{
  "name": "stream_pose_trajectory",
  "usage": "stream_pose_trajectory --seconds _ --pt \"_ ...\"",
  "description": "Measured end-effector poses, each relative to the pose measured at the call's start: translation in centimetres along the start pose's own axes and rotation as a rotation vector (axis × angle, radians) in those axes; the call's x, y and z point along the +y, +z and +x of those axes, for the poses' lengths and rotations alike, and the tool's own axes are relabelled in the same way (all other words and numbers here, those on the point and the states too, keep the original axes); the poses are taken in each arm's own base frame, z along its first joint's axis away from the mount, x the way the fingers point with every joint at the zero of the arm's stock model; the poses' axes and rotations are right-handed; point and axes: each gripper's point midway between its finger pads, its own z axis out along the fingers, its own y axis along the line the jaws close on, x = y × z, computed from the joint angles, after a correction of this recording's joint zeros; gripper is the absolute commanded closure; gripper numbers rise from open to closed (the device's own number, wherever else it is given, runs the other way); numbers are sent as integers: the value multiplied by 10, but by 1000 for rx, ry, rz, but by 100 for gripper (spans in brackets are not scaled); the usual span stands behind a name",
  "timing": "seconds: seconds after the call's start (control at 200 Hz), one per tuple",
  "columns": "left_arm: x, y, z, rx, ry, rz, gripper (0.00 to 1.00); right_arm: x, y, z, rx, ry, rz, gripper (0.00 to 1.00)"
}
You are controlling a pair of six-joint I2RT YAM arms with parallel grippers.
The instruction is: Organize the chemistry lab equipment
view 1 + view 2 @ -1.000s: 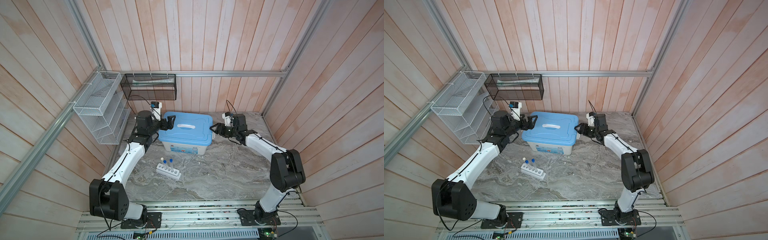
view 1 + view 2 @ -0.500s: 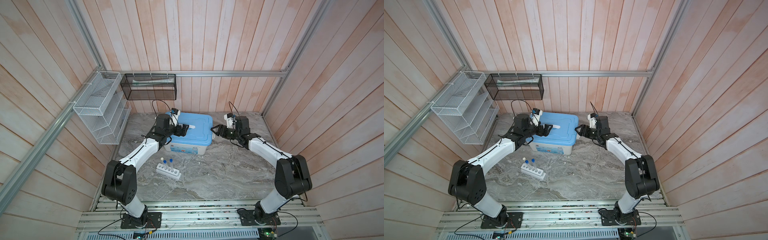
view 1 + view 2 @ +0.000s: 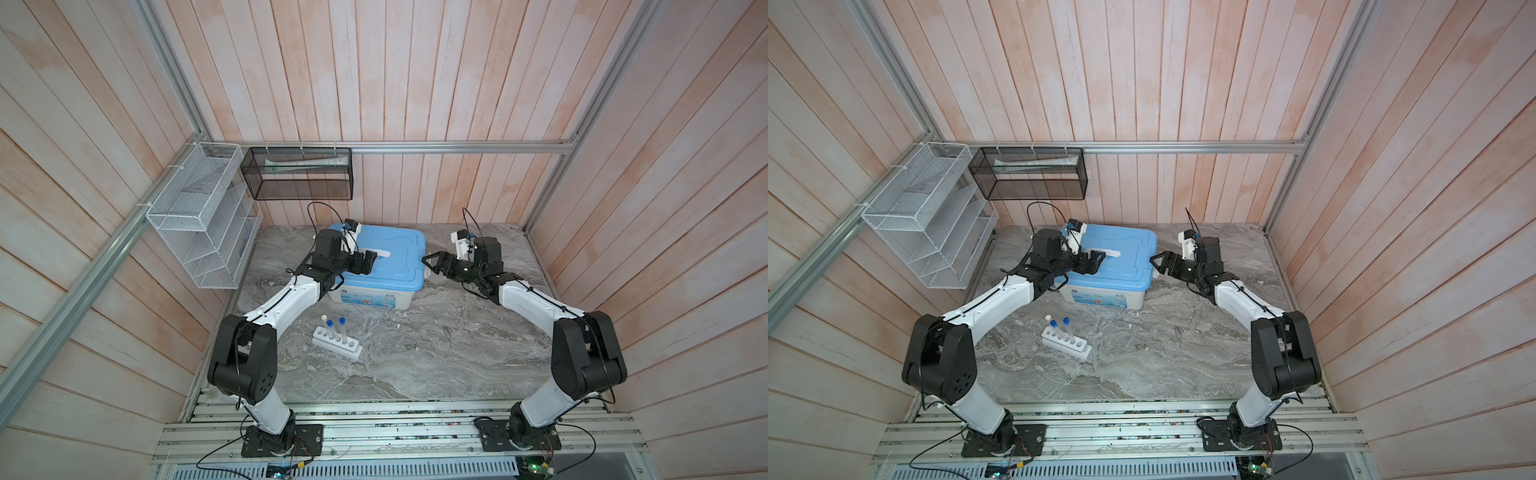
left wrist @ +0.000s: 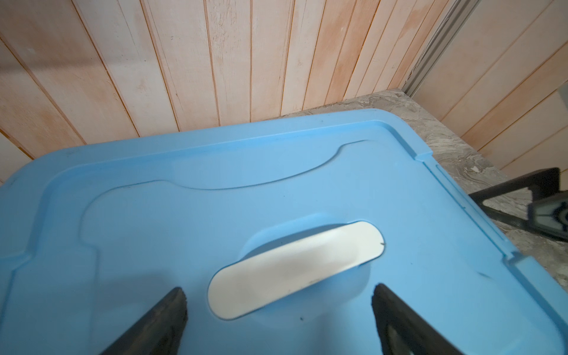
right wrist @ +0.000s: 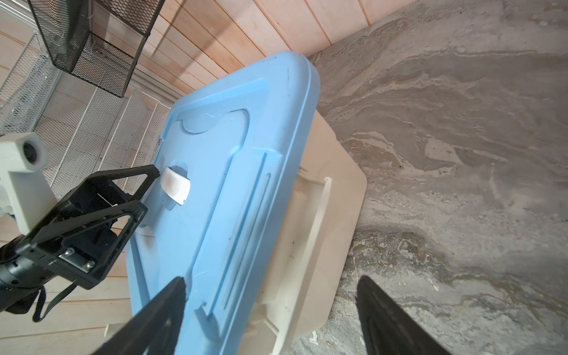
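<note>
Holding left gripper (image 4: pixel 279 293) agape over white oval handle (image 4: pixel 295 270) on blue plastic lid (image 4: pixel 184 215); holding right gripper (image 5: pixel 272 284) agape, straddling lid's edge; showing white six-hole plastic rack (image 3: pixel 336 347) in both top views only.

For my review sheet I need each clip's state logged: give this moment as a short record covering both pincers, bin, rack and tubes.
Left pincer: open, above the blue lid, by its white handle, nothing held
Right pincer: open, at the lid's right end, nothing held
Bin: white, lid on, at the back of the table
Rack: white, on the table before the bin
Tubes: three upright in the rack, two blue caps, one white
</note>
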Motion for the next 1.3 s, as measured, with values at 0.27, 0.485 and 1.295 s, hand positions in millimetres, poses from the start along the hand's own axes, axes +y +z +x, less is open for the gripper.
stream_pose_trajectory --seconds 0.27,0.485,1.295 --pt "0 0 1 1 -1 1 5 -1 10 2 11 35 -40 13" --pt "0 1 2 -3 -5 4 5 3 15 0 5 43 -83 14" --pt "-1 2 3 -27 -10 12 6 3 35 11 48 96 -127 38"
